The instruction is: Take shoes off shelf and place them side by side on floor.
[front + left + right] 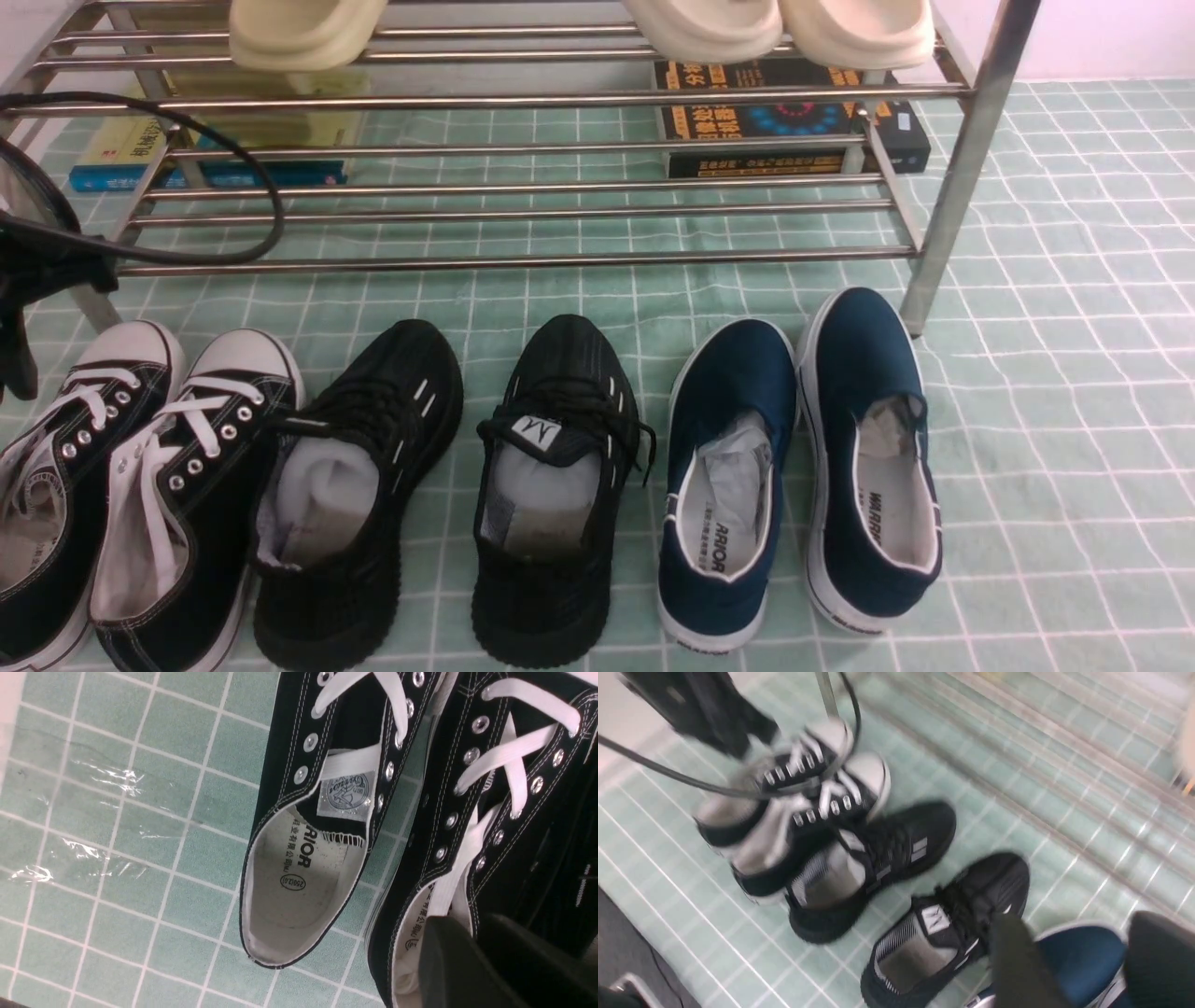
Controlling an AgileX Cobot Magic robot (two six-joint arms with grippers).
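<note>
- Floor (1074, 373): pale green, white grid, spreading under and around the shelf.
- Shelf (523, 259): two-tier steel-rod rack; lower tier bare.
- Black knit sneakers (560, 485): pair on the floor just in front of the shelf's middle, side by side with a narrow gap, toes toward it, white stuffing inside.
- Navy slip-ons (803, 448): in front of the shelf's right end.
- Black canvas sneakers (121, 467): in front of the shelf's left end.
- Books (794, 121): under the shelf.
- Cream slippers (709, 28): upper tier.
- Right gripper (1080, 938): released, fingers spread above a slip-on, grasping nothing.
- Left gripper (472, 938): above the canvas pair; released or clenched, cannot tell.
</note>
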